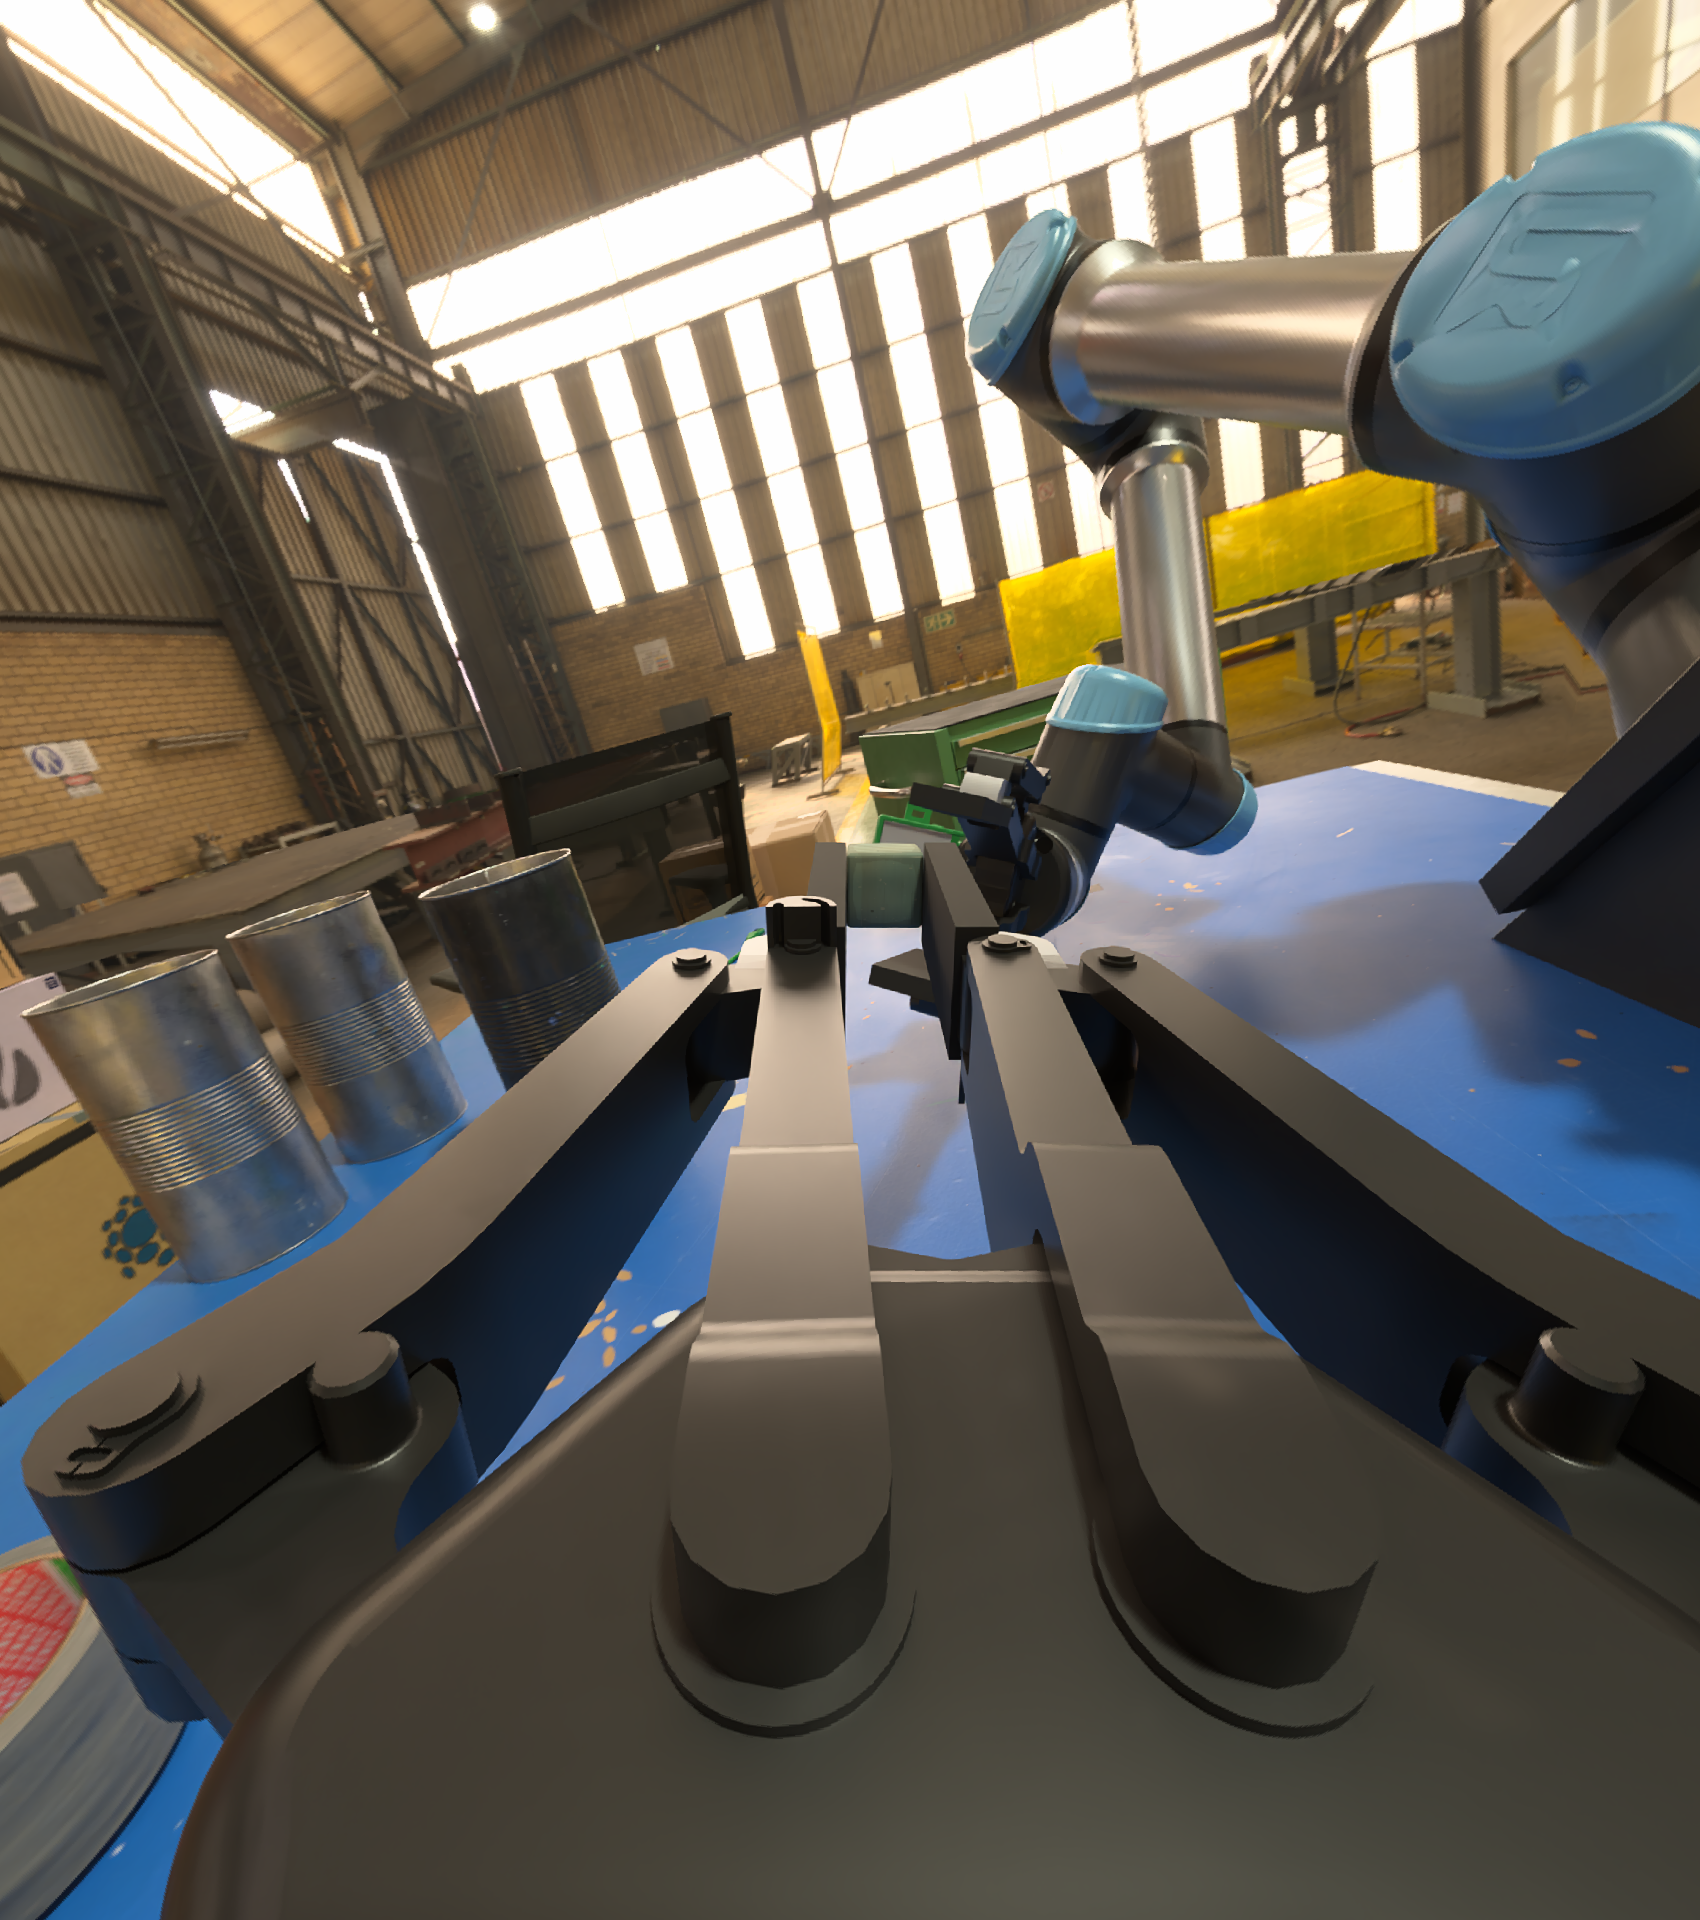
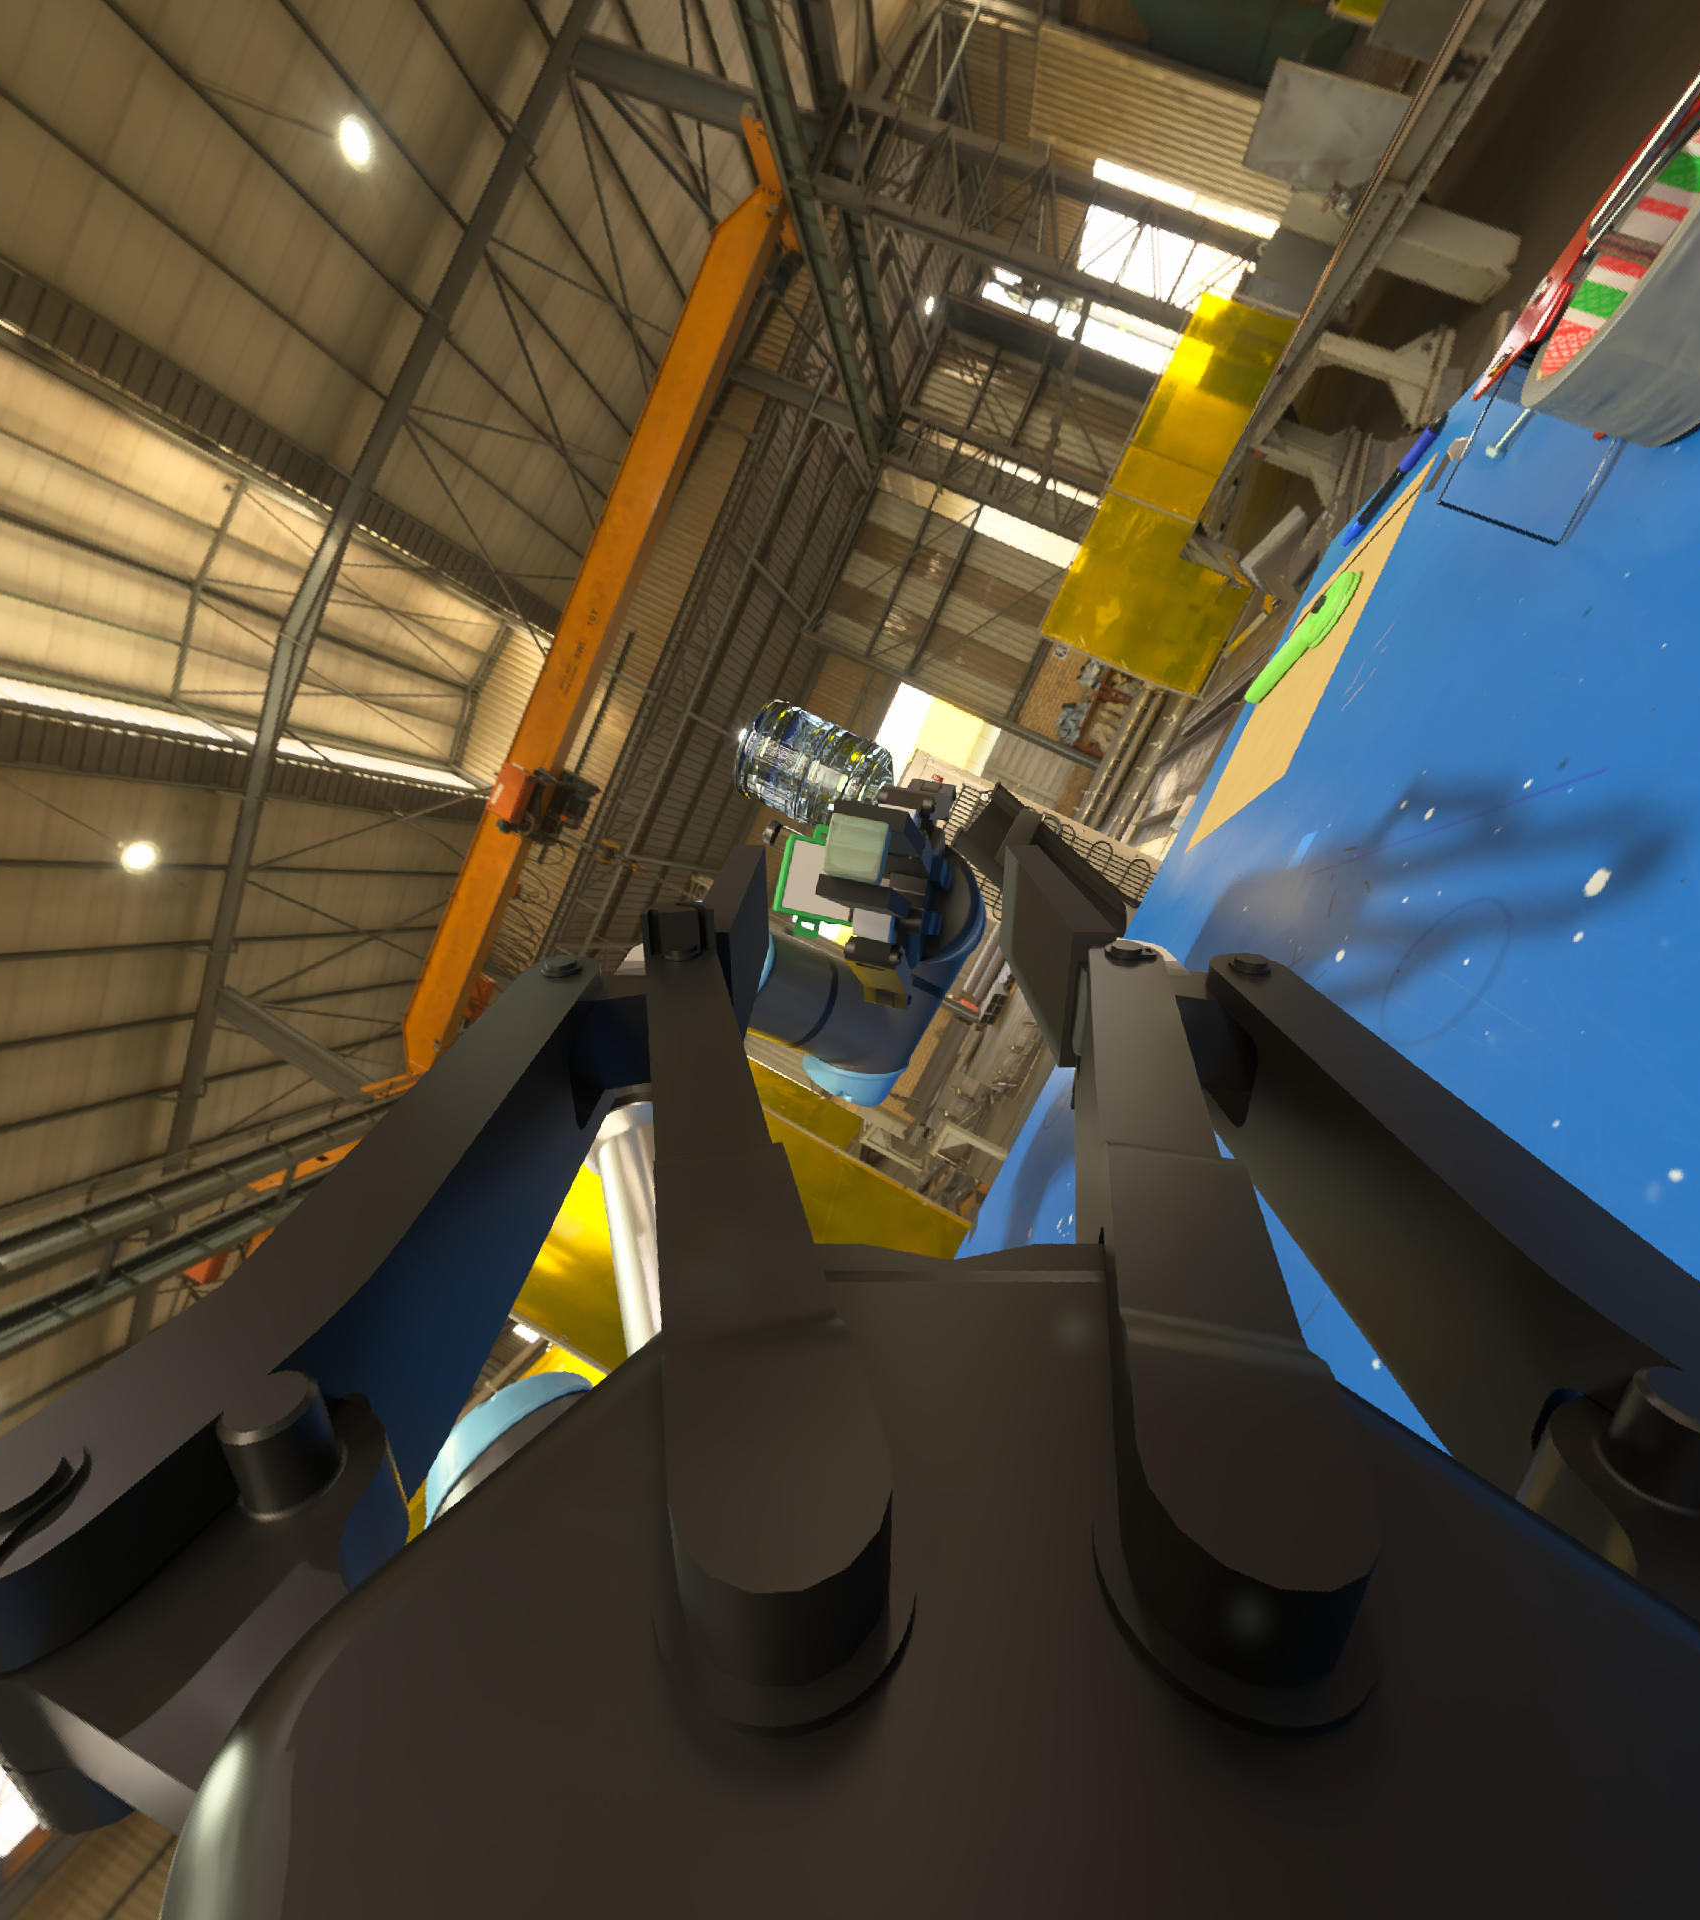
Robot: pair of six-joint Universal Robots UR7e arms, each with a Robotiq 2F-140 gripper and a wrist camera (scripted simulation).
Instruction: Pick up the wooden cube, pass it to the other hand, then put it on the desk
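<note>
The pale cube [image 1: 882,883] is held between the fingertips of the left end effector [image 1: 884,896], raised above the blue surface [image 1: 1448,1039]. The right end effector [image 2: 887,883] is spread wide and empty, facing the cube. Three steel cans [image 1: 191,1112] stand left.

Three metal cans [image 1: 326,1049], tape roll [image 1: 4,1704]

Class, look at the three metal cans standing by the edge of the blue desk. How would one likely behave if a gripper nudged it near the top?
The metal cans are tall, upright and open-topped, so probably hollow and light; a high push would likely tip one. Once down, its round wall should let it roll. The ribbed metal looks stiff, unlikely to dent from a nudge. They stand near the blue desk edge, so a fall off seems possible.
</note>
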